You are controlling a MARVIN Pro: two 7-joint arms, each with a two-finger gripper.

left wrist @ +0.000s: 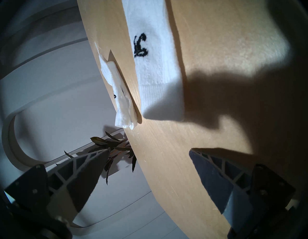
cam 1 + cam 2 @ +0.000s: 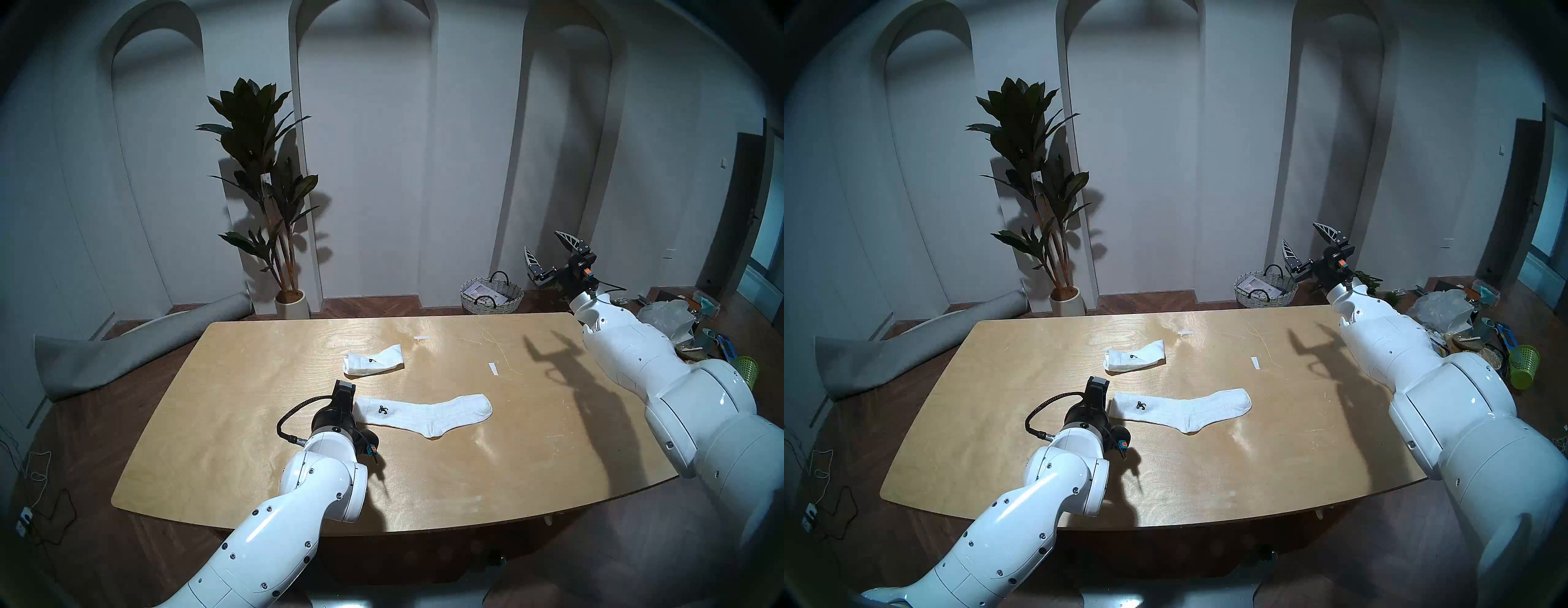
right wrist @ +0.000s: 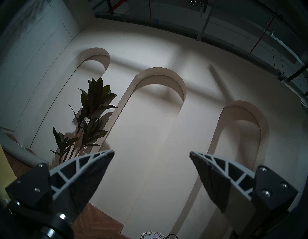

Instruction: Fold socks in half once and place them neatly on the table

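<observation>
From the head, left eye: the folded sock (image 2: 372,360) lies toward the far edge of the table (image 2: 220,424), done, and the flat sock (image 2: 424,414) stretches across the middle, cuff toward the left arm. The left claw (image 2: 344,389) itself hides behind its wrist here, right at that cuff. The right claw (image 2: 551,254) hangs high past the far right corner, fingers wide apart, holding nothing. The risk I see: one claw alone may drag the whole sock instead of folding it, since nothing pins the toe.

Right eye, same layout: two paper strips (image 2: 1255,362) lie toward the far edge, well clear of the flat sock (image 2: 1183,409).

Left wrist view: fingers (image 1: 86,173) spread wide and empty, the cuff of the flat sock (image 1: 156,66) just ahead, the folded sock (image 1: 120,93) beyond it. A shallow pinch could catch only the top layer of the cuff and open the tube; a long sweep could nudge the folded one out of shape.

Right wrist view: spread fingertips (image 3: 93,173) face only wall and potted plant (image 3: 90,113); it cannot help from there.
</observation>
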